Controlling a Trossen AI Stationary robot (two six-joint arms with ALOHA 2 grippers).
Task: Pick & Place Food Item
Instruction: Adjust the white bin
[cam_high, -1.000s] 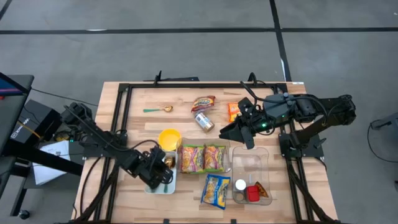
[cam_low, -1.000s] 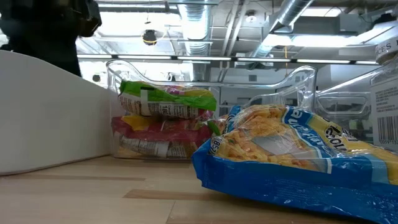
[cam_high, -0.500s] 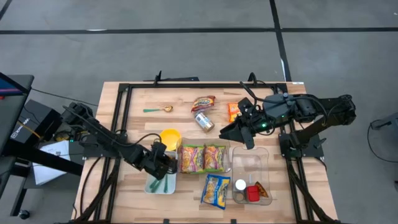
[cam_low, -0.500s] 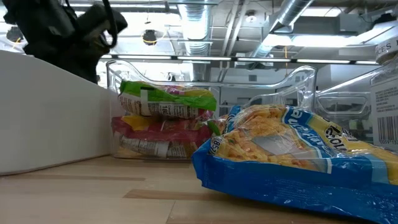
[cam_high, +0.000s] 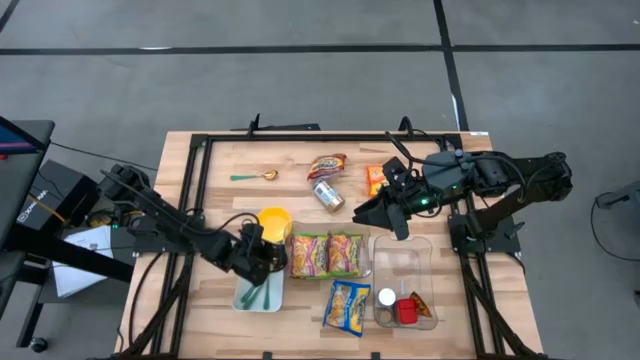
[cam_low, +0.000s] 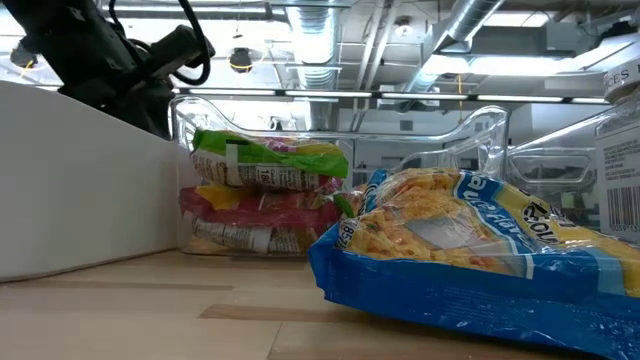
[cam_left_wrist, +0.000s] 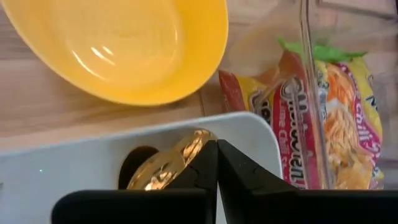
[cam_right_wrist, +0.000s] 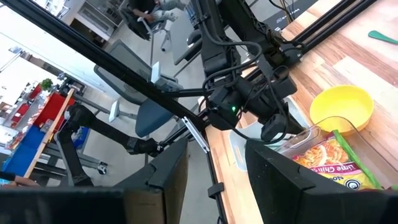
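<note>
Your wooden slat table (cam_high: 225, 160) is carrying a clear plastic bin of noodle packets (cam_high: 328, 254); left gripper (cam_high: 262, 262) is hovering over the white rectangular tray (cam_high: 260, 296), fingers pressed together beside the gold head of a utensil; right gripper (cam_high: 365, 213) is waiting mid-table, fingers apart

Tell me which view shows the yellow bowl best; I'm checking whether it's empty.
The left wrist view: the yellow bowl fills the frame's upper left, its inside bare. The high view shows it small beside the left tool; the right wrist view shows it distant; the low view misses it.
</note>
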